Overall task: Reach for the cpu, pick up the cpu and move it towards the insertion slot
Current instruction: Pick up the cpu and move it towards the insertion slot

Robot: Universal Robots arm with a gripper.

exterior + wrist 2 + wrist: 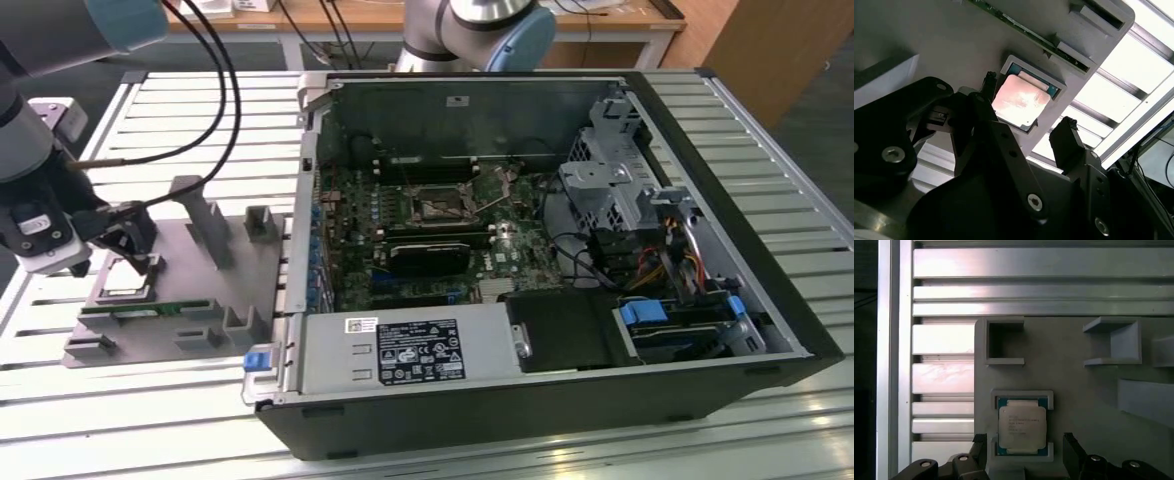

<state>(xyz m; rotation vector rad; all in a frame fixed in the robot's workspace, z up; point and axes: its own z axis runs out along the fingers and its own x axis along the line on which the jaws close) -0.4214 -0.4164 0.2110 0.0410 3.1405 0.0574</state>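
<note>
The cpu (1022, 426) sits in a framed recess on the grey fixture plate (1079, 390), evidently to hold it square for pickup. The fingers (1073, 447), wide open, flank that recess, apparently without contact; nothing gripped.

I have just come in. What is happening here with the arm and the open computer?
A robot arm holds its gripper low over a grey holder plate beside the open computer case. The cpu lies flat in its pocket on that plate, not yet lifted. The fingers stand open, one on each side of the chip. The insertion slot sits on the motherboard inside the case, toward the exterior view's right of the arm.
</note>
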